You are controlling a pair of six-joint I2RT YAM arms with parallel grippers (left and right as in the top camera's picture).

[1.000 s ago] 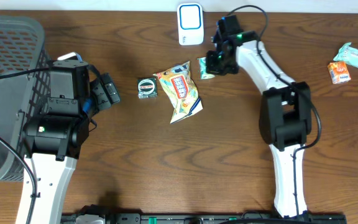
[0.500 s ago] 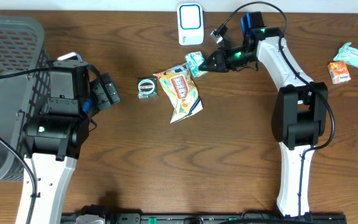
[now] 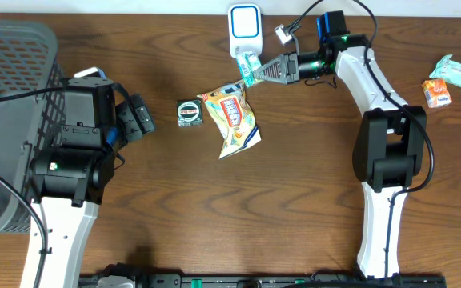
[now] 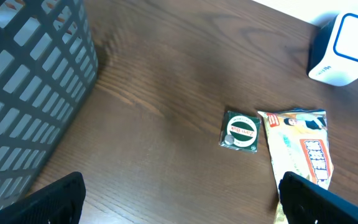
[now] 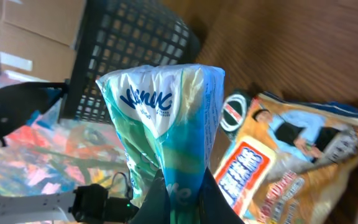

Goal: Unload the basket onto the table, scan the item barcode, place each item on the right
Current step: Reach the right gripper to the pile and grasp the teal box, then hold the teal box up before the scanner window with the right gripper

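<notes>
Looking down, overhead: clock directions are read with 12 at the far edge of the table (image 3: 310, 200).
Item: a tissue pack (image 3: 248, 63) sat just at 6 o'clock of the white scanner (image 3: 245, 30); whether they touched could not be told.
Right gripper (image 3: 255, 70): reached in from 3 o'clock, fingers clamped on the tissue pack.
Left gripper (image 3: 138, 118): rested at 9 o'clock of the table, jaws spread wide, holding nothing.
Other goods: a snack bag (image 3: 235, 122) lay at 6 o'clock of the tissue pack, with a small green packet (image 3: 189, 113) just at its 9 o'clock.
Basket (image 3: 10, 72): dark mesh, at the 9 o'clock edge behind the left arm.
Far side: an orange packet (image 3: 436, 93) and a teal packet (image 3: 455, 70) lay together at 3 o'clock, well apart from the rest.

Left wrist view: the left gripper (image 4: 179, 186) was wide apart over bare wood.
Ahead of it: the small green packet (image 4: 241, 130) lay beside the snack bag (image 4: 304, 155), the scanner (image 4: 344, 48) at 1 o'clock, the basket (image 4: 30, 93) at 9 o'clock.

Right wrist view: the right gripper (image 5: 178, 190) pinched the lower end of the tissue pack (image 5: 163, 118), which stood up and filled the middle.
Behind it: the snack bag (image 5: 284, 168) at 4 o'clock, the small green packet (image 5: 238, 115) partly hidden, the basket (image 5: 129, 43) at 12 o'clock.
</notes>
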